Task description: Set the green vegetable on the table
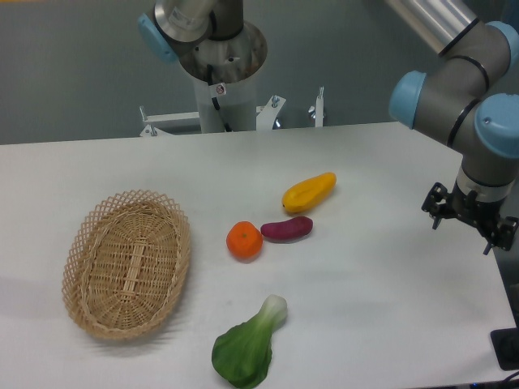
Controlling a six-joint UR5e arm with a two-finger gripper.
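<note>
While hanging open and empty over the table [381, 324] edge, gripper [469, 222] sits well apart from green vegetable [246, 347], lying flat on the tabletop far off toward the near edge.

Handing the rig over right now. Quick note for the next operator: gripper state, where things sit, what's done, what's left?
Gripper: open, holding nothing, up over the right edge of the table, well away from the food.
Green vegetable: lying flat on the table near the front edge, stem end pointing up-right, outside the basket, touching nothing.
Other items: orange, purple vegetable and yellow vegetable clustered mid-table; the basket looks empty.
Done: the green vegetable is on the table and released, so the placement looks complete.
Left: probably nothing beyond parking the arm; confirm before logging it.
</note>
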